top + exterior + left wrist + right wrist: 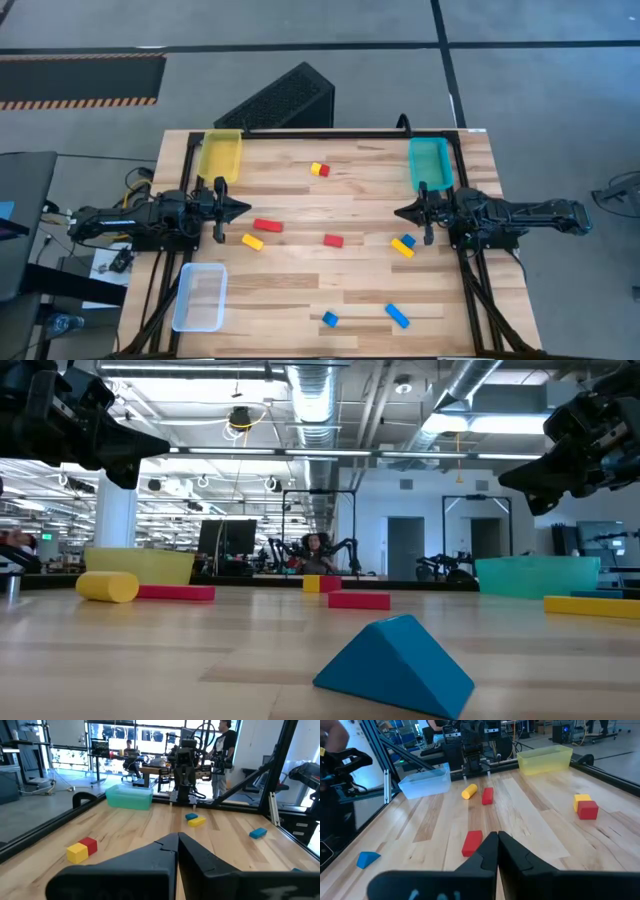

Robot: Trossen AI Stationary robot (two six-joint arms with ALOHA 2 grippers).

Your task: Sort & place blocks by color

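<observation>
Several small blocks lie flat and scattered on the wooden table: a yellow-and-red pair (319, 169), a red oblong (268, 225), a yellow cylinder (252, 241), a red brick (333, 240), a yellow and blue pair (402, 245), a blue wedge (329, 319) and a blue oblong (397, 316). My left gripper (245, 209) hovers at the table's left side, shut and level, pointing toward the middle. Facing it from the right side is my right gripper (398, 212), also shut. Neither holds anything; their fingertips meet in the wrist views (177, 836) (497, 835).
A yellow tray (220, 155) stands at the far left corner, a teal tray (430, 163) at the far right and a clear tray (200, 296) at the near left. A black frame rail (330, 133) runs along the far edge. Bare wood lies between the blocks.
</observation>
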